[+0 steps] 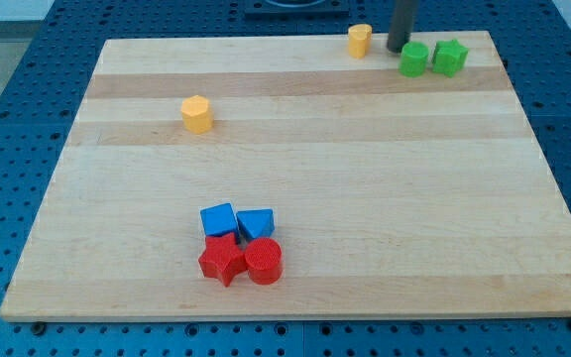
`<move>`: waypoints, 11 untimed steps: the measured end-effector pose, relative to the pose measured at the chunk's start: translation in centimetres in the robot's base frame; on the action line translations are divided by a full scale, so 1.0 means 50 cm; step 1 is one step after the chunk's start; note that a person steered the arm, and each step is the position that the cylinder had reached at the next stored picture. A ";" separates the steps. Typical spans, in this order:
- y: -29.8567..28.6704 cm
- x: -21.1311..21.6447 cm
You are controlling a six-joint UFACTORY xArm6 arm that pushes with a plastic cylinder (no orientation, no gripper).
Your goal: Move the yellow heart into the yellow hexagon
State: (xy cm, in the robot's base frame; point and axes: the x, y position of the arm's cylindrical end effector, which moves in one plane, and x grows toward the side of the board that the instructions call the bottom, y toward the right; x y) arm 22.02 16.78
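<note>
1. My tip point(398, 48) is bare — a plain rod that grasps nothing. It rests near the board's point(295, 178) top edge, just right of the yellow heart point(360, 40) and left of the green blocks point(431, 59).
2. The yellow heart sits near the top edge, right of centre. The yellow hexagon point(196, 114) lies well apart, toward the left edge.
3. The heart looks light, rigid and smooth — likely to slide easily and to spin if struck off-centre.
4. I would press on its right flank, slightly above, to drive it down-left toward the hexagon.
</note>
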 end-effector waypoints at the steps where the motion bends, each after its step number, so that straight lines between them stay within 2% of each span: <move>1: 0.042 -0.057; 2: -0.008 -0.056; 4: -0.296 -0.019; 5: -0.403 0.049; 6: -0.418 0.095; 7: -0.418 0.048; 8: -0.361 0.019; 9: -0.309 0.030; 10: -0.320 0.076; 11: -0.408 0.141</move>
